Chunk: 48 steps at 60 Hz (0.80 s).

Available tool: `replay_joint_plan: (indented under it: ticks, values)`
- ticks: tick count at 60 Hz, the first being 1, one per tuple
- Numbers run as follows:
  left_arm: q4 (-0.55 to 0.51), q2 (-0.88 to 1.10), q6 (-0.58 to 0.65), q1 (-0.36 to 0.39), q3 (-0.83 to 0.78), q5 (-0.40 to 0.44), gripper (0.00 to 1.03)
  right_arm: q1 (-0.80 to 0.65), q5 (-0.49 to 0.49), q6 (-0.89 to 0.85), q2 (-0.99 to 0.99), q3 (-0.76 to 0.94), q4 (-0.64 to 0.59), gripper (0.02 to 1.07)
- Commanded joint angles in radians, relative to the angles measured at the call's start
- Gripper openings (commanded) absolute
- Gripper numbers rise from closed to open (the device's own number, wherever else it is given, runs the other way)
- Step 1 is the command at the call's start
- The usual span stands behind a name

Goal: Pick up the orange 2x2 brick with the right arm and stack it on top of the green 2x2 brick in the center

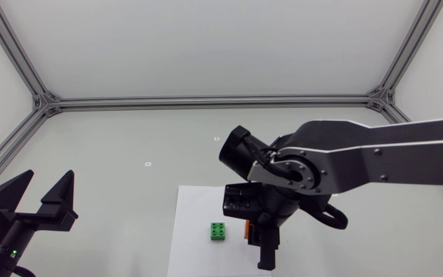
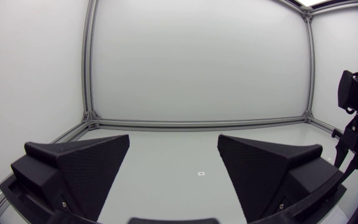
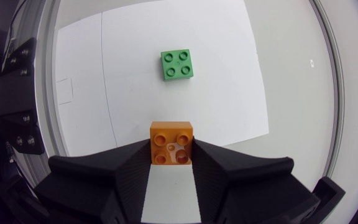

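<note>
1. The orange 2x2 plastic brick [image 3: 171, 142] sits studs-up between the two black wedge fingers of your right gripper [image 3: 171, 152]. It is over the right part of the white paper sheet [image 3: 229, 74].
2. That claw looks closed on the brick: one finger presses each of two opposite side walls. The brick is already clear of the sheet.
3. Expect the brick to be light, rigid and hollow underneath. It should not deform under the squeeze, but its smooth walls could slip or twist if the pressure is uneven.
4. The flat side walls are the right place to hold it. Keep the fingers off the studs and above the bottom rim, so the open underside can seat onto the studs below.
5. The green 2x2 plastic brick [image 3: 178, 65] lies to the left of the gripper on the same sheet, clearly apart from the orange one, studs-up with nothing on it. It seems turned slightly relative to the orange brick, so a small wrist correction may be needed before pressing down.
6. Your left gripper [image 1: 44, 204] is near the left edge of the grey table [image 1: 129, 138], well away from both bricks, its fingers spread wide with nothing between them.
</note>
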<state>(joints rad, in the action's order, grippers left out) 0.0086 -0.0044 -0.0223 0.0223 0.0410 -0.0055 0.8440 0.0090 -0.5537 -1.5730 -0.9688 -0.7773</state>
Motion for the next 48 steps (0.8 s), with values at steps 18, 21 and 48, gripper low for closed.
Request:
replay_joint_plan:
  ticks: [18,21,48]
  values:
    - [-0.015,-0.008,0.013,-0.002,-0.041,0.004,0.99,0.056,0.008,-0.028,-0.14,-0.131,0.018,0.08]
    - [-0.015,-0.008,0.013,-0.002,-0.041,0.004,0.99,0.063,0.008,-0.037,-0.151,-0.142,0.018,0.08]
    - [-0.013,-0.008,0.013,-0.002,-0.041,0.004,0.99,0.087,0.017,-0.1,-0.272,-0.252,0.0,0.08]
